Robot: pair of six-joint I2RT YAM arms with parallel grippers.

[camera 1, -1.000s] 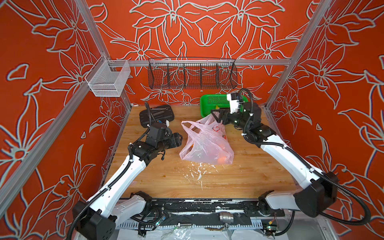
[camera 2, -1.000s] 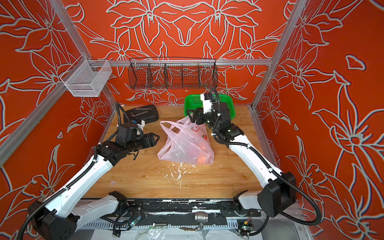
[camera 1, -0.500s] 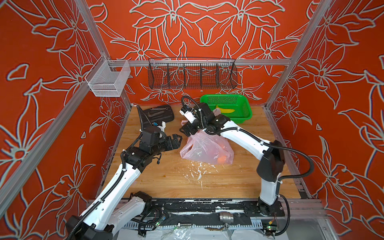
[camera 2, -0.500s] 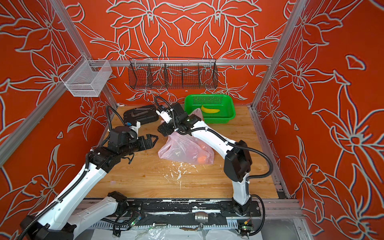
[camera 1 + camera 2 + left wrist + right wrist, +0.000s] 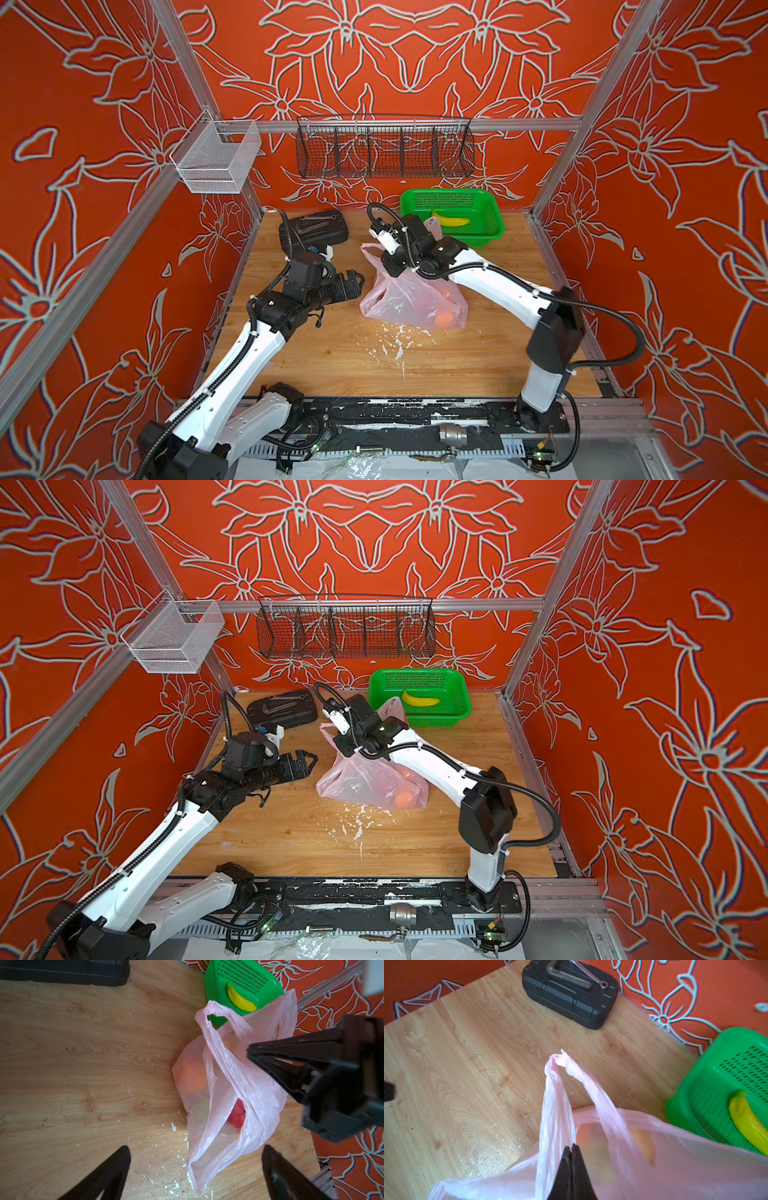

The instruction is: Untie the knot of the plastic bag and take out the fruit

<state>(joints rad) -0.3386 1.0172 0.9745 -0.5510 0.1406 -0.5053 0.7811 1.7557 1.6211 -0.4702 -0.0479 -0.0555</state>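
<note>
Bag: you see the plastic bag (image 5: 411,297) sitting on the wooden table (image 5: 332,357) at the centre of both top views, just lower left of the green basket (image 5: 490,208).
Handles: its two loops stand apart; one loop handle (image 5: 559,1059) rises free, crumpled at its top.
Fruit: an orange fruit (image 5: 444,320) shows through the film at the bag's lower right corner, and a red fruit (image 5: 236,1115) shows in the open mouth.
Right gripper: your right gripper (image 5: 572,1147) has its jaws pressed together on the pink film at the foot of that loop.
Left gripper: your left gripper (image 5: 353,282) is spread wide, just left of the bag.
Basket: a yellow banana (image 5: 451,220) lies inside it.
Case: a black tool case (image 5: 320,232) lies to the upper left of the bag.
</note>
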